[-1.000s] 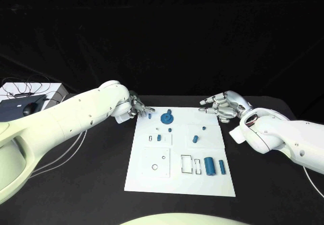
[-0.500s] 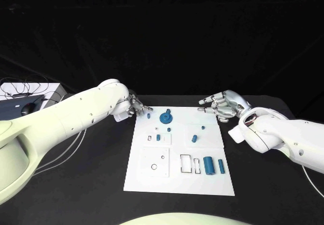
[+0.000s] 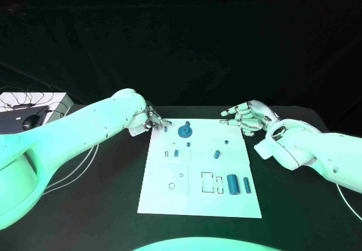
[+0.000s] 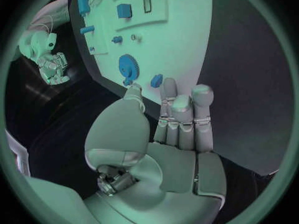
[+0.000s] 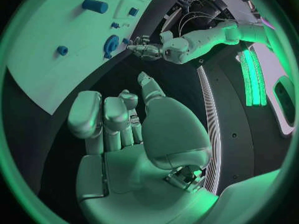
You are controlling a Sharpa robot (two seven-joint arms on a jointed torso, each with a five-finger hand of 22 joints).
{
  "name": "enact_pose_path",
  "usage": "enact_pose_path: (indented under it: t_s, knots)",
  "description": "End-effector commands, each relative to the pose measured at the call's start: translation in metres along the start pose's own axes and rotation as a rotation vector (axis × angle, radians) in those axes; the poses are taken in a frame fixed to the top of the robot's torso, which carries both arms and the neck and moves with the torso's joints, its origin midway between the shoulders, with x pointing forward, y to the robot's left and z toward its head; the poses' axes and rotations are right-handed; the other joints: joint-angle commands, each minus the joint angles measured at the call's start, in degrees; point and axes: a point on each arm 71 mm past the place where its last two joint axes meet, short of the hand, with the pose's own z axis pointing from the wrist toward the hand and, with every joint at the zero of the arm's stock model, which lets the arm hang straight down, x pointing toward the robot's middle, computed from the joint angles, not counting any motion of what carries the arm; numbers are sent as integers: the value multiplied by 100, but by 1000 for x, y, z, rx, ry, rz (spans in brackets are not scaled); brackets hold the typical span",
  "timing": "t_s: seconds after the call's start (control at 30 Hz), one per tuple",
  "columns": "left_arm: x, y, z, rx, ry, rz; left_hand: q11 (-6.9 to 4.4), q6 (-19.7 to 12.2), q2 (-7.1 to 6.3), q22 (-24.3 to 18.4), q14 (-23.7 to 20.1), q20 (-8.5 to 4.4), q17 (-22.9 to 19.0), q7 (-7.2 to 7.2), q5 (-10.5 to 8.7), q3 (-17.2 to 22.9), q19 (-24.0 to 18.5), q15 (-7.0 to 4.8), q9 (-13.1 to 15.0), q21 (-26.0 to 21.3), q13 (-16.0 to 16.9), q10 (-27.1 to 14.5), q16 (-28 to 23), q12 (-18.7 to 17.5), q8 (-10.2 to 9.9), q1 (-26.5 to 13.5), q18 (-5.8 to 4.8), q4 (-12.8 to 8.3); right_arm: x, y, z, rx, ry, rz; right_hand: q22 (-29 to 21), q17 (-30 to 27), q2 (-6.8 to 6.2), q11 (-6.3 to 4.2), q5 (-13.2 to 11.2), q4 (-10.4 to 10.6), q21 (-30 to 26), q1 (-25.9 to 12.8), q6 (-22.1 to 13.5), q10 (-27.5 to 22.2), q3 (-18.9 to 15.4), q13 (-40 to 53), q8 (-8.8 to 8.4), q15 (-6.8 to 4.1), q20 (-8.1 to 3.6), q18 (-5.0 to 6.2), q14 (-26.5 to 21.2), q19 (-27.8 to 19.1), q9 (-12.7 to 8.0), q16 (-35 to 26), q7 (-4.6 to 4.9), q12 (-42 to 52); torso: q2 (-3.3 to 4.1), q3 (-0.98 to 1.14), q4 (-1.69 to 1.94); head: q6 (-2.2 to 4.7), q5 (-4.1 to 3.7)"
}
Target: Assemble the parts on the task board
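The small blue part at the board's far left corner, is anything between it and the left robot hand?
Nothing visible. The left robot hand sits at the board's far left corner, fingertips right beside the small part, with no other piece between them.

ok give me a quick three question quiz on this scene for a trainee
1. True or false: the left hand holds a blue part.
2. Which part lies nearest the left hand's fingertips? A) the small blue piece at the task board corner B) the blue cylinder
3. Fill in: the blue gear sits at the board's ___ edge, far or near.

Key: 1 false; 2 A; 3 far. The right hand is empty too.
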Motion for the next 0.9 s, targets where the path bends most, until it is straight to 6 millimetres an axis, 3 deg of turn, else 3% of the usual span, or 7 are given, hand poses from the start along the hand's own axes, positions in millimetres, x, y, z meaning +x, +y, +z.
enact_pose_path:
  t_s: [0.03, 0.63, 0.9]
  knots:
    - [1, -3, 1, 22, 16, 7, -5, -15, 73, 8, -13, -3, -7, 4, 28, 7, 30, -12, 2, 9, -6, -42, 31, 31, -17, 12, -27, -38, 0, 2, 0, -12, -3, -2, 750, -12, 3, -7, 19, -31, -45, -40, -3, -52, -12, -9, 9, -22, -12, 103, 9, -37, 5, -32, 51, -24, 0, -1, -2, -4, -5]
    - [1, -1, 4, 21, 26, -12, 2, 1, 255, 30, -36, 5, -20, 18, 29, -15, 21, -5, -2, -19, -24, -62, 38, 42, -105, 90, -25, -285, -1, 5, 1, -23, -9, -2, 741, -34, -1, -7, 15, -30, -89, -44, -4, -69, -12, -24, 11, -21, -11, 108, 4, -49, 5, -54, 51, -46, -1, 0, 3, -35, -40]
    - [3, -2, 5, 25, 37, -16, 2, 10, 272, 35, -41, 6, -16, 20, 24, 44, 19, -5, -9, -25, -25, -67, 46, 45, -125, 118, -25, -327, -1, 7, 1, -27, -9, -2, 741, -34, -1, -7, 15, -30, -89, -44, -4, -69, -12, -24, 11, -21, -11, 108, 4, -49, 5, -54, 51, -46, -2, 0, 4, -51, -51]
